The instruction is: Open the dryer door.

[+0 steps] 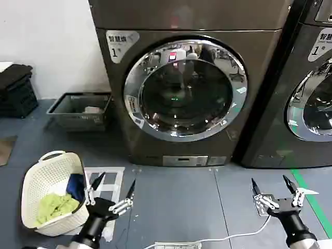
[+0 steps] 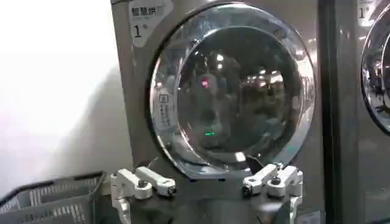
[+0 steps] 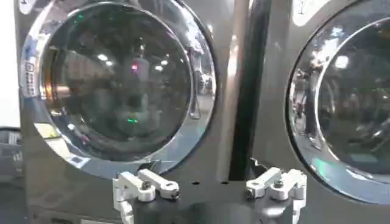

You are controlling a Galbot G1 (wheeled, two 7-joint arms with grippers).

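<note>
Dryer door (image 1: 185,88) closed; left gripper (image 1: 110,188), right gripper (image 1: 274,188) spread apart, low, arms cropped.

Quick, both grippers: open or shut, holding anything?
Left gripper: open, empty, low before the dryer door.
Right gripper: open, empty, low on the right.

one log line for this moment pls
dryer door: shut | left gripper: open, low, front-left of door, no contact | right gripper: open, low, right of door | phase: pre-approach
</note>
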